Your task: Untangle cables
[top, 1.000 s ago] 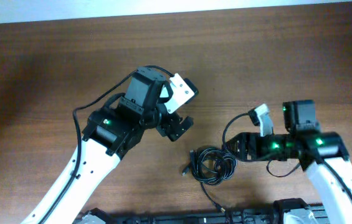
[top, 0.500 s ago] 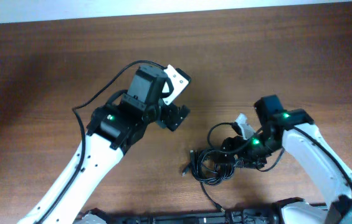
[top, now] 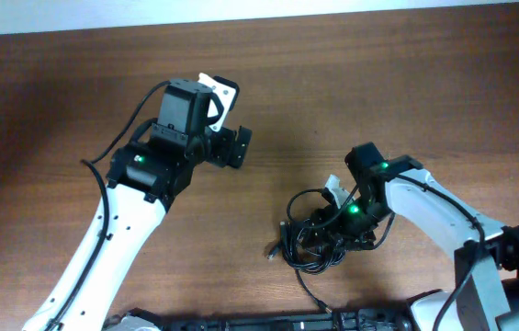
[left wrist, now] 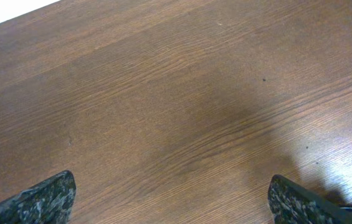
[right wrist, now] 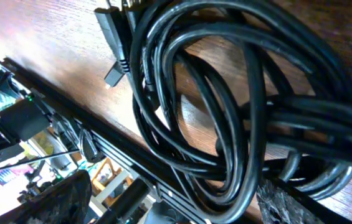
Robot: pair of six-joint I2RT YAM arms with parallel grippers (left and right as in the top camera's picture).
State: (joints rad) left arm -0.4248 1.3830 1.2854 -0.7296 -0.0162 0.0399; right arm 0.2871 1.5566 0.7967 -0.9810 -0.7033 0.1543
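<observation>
Blk cables [right wrist: 300, 124] fill most of frame, close up: several cords looped & overlapping in a loose knot on brown wood table [right wrist: 38, 31]. One small connector plug [right wrist: 114, 65] sticks out upper left. Right gripper [right wrist: 172, 208] jaws spread wide, fingertips [right wrist: 60, 199] in bottom corners, bundle btwn them; contact w/ cords unclear. Blk rail [right wrist: 48, 106] along table edge, blurry clutter beyond.

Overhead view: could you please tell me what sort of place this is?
Probably a robotics lab bench: a wooden table, the robot's left arm and right arm reaching over it, and a tangle of black cables.
</observation>
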